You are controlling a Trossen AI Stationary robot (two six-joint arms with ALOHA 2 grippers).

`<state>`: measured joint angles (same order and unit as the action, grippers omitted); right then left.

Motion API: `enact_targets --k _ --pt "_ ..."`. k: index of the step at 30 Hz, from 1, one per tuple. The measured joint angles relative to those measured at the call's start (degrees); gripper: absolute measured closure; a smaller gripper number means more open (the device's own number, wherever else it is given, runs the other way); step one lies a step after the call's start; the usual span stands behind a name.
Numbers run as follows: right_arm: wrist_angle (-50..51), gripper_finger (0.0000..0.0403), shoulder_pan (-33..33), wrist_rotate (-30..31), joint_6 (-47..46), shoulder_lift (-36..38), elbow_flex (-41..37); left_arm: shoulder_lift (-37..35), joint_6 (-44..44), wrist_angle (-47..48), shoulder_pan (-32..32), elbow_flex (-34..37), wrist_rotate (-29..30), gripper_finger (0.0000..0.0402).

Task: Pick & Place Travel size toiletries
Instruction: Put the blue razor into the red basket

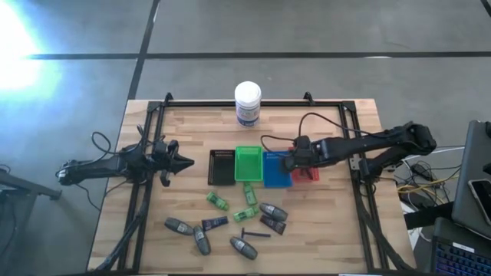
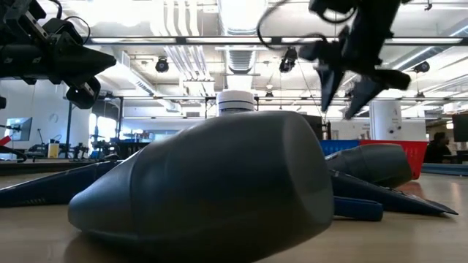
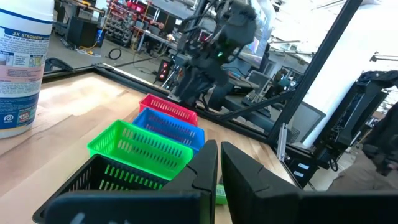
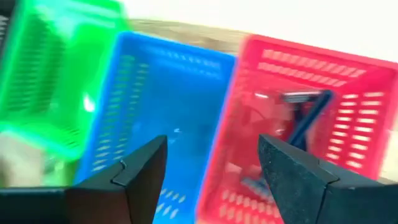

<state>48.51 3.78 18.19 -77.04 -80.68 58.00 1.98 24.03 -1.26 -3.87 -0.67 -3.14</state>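
Right gripper (image 4: 208, 163) was held over blue tray (image 4: 163, 106) and red tray (image 4: 311, 124), jaws apart, empty. Left gripper (image 1: 182, 162) was kept closed, empty.

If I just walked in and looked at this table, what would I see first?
Probably the row of bright little baskets mid-table: black, green, blue and red. The right gripper hangs open just above the blue and red ones, and a thin razor-like thing lies in the red basket. Nearer the front edge, small toiletries lie scattered, and a white jar stands at the back.
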Motion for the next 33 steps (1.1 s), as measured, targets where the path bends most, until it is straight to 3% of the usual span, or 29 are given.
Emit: enact_targets --k 13,21,26,33 --pt "-0.6 0.0156 10.4 -0.2 -7.3 -0.4 3.9 0.0 0.0 0.0 0.0 0.0 0.0 0.0376" --pt "-13.6 0.0167 17.4 -0.2 -12.8 -1.1 0.2 0.0 0.0 0.0 0.0 0.0 0.0 0.0376" --pt "-17.7 0.0148 19.8 -0.8 -12.7 -5.7 1.7 0.0 0.0 0.0 0.0 0.0 0.0 0.0376" --pt "-17.4 0.0113 21.4 -7.2 -7.7 -15.6 8.7 0.0 0.0 0.0 0.0 0.0 0.0 0.0376"
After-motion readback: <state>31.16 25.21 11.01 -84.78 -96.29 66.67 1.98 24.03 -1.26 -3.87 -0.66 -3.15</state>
